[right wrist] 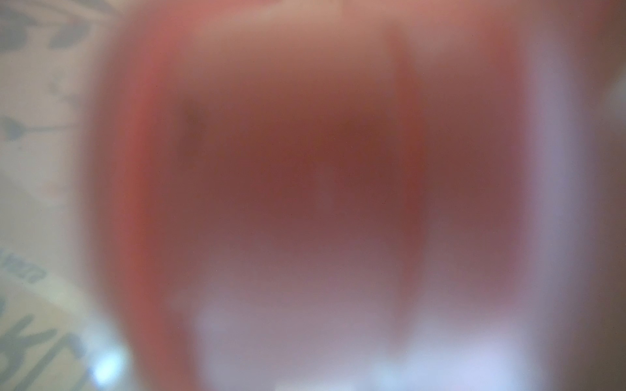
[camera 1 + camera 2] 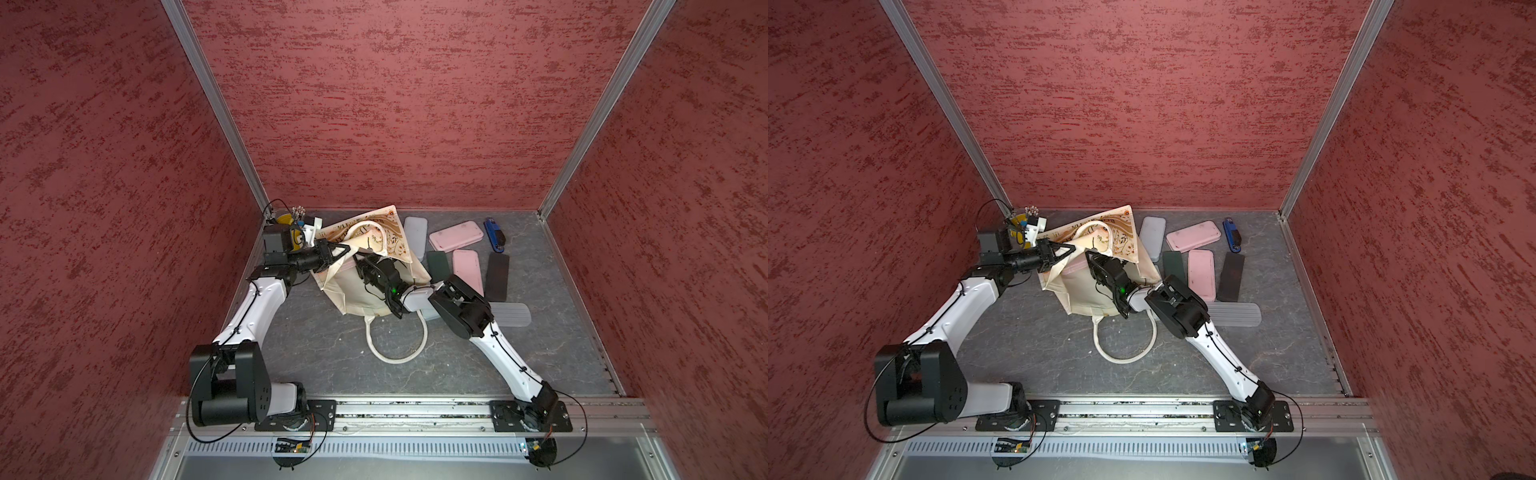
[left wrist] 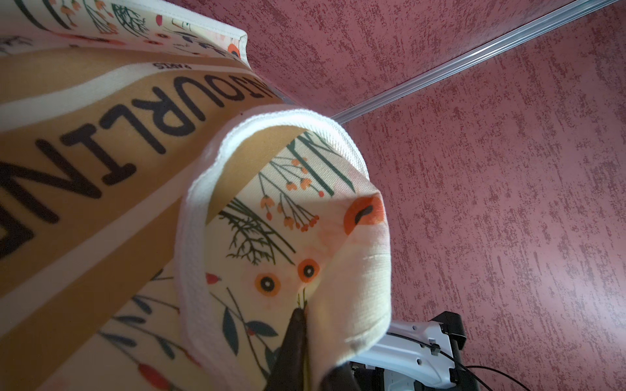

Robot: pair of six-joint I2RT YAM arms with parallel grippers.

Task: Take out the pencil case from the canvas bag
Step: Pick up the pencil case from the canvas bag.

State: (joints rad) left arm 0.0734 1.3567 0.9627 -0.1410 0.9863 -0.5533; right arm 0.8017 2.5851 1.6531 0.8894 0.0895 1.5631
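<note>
Nearer to me than the right gripper [image 2: 362, 262], the white handle [image 2: 395, 357] is lying looped on open floor [image 2: 316, 345]. That gripper is reaching into the canvas bag [image 2: 353, 291]; its jaws are hidden, so I cannot tell their state. Opposite, the left gripper [image 2: 348, 248] is pinching the bag's lifted rim. A pink case [image 2: 1076, 264] is showing between them, inside the mouth. Loose cases [image 2: 456, 236] are crowding the right gripper's outer side.

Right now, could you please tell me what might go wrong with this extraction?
The left pincer pinches only a thin fold of the cream floral canvas bag; it could slip, collapsing the mouth. The right pincer is hidden inside, its wrist view blurred, so it may be holding cloth instead.
</note>
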